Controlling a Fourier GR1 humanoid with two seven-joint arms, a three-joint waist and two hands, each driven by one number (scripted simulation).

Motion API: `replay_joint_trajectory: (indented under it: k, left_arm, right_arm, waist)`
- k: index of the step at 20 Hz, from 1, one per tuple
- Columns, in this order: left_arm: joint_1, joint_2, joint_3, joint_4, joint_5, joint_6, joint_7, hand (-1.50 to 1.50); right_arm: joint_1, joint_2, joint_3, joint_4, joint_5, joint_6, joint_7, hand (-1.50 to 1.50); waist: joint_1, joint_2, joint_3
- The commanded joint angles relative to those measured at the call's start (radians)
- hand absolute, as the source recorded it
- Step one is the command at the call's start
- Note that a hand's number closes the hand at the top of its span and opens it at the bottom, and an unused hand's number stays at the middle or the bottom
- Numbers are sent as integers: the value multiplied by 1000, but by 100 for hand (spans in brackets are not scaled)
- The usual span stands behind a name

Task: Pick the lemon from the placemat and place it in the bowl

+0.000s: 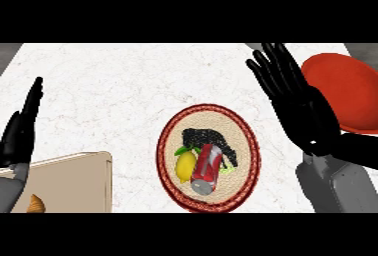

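Note:
A yellow lemon (185, 165) lies on a round woven placemat (209, 116) with a dark red rim, near the counter's front middle. A red can (207, 169) lies on its side against the lemon's right, and a black lumpy thing (208, 139) sits just behind both. The red bowl (343, 90) stands at the far right, partly hidden by my right hand (301, 105), which is open with straight fingers pointing away, raised to the right of the placemat. My left hand (21, 129) is open at the left edge, fingers up, resting.
A tan wooden board (70, 182) lies at the lower left with an orange-brown item (35, 204) on its front edge. The white marbled counter (111, 90) stretches behind the placemat.

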Motion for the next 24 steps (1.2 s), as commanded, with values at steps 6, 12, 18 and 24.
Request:
replay_joint_trajectory:
  k: [6, 12, 18, 24]
  left_arm:
    - [-122, -107, -5, -149, 44, -18, 136, 0]
    - [-29, -162, -31, -175, 47, -25, 127, 0]
    - [-54, -138, -3, -216, 43, -33, 210, 0]
    - [-67, -154, -8, -215, 40, -49, 216, 0]
  right_arm:
    - [39, -30, 20, 342, -62, 274, -52, 150]
    - [143, -24, -64, 491, 226, 44, -393, -150]
    - [131, -188, 41, 277, 409, 55, -262, -150]
    - [-12, -265, 143, 212, 540, 112, 14, -150]
  waist:
    - [11, 0, 6]
    - [6, -5, 5]
    - [-3, -14, 4]
    - [5, -14, 2]
